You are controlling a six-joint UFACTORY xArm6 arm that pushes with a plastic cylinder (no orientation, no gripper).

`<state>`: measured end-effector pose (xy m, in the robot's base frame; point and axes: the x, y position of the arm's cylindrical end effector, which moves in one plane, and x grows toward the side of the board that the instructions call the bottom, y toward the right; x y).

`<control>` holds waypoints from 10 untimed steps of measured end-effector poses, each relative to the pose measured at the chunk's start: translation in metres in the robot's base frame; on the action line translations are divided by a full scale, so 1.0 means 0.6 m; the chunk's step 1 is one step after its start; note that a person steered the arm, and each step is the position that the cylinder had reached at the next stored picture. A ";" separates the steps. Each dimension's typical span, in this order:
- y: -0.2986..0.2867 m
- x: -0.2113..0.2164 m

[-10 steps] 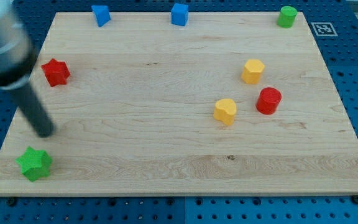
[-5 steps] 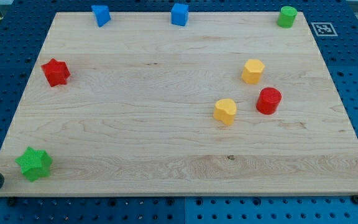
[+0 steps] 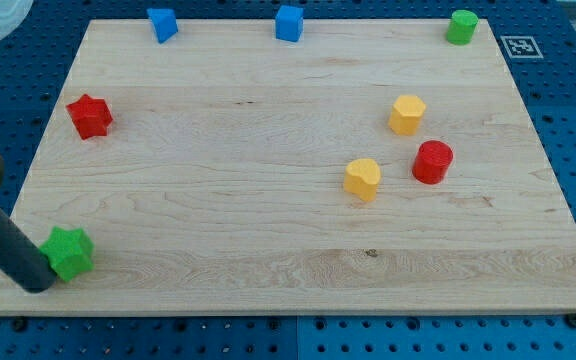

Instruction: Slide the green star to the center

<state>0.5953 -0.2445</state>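
green star [image 3: 69, 251]: its left side is covered by the dark rod, so the points there cannot be made out
my tip [image 3: 38, 283]: touching the star's left side (the exact contact spot is hard to tell)
rod's upper part: cut off by the view's left edge, blurred
marker tag [image 3: 521, 46]: pattern too small to read
bench [image 3: 268, 270]: lower corners run close to the view's bottom edge
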 end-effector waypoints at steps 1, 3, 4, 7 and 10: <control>0.006 -0.023; 0.107 -0.064; 0.165 -0.099; 0.189 -0.145; 0.112 -0.189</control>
<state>0.4820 -0.1771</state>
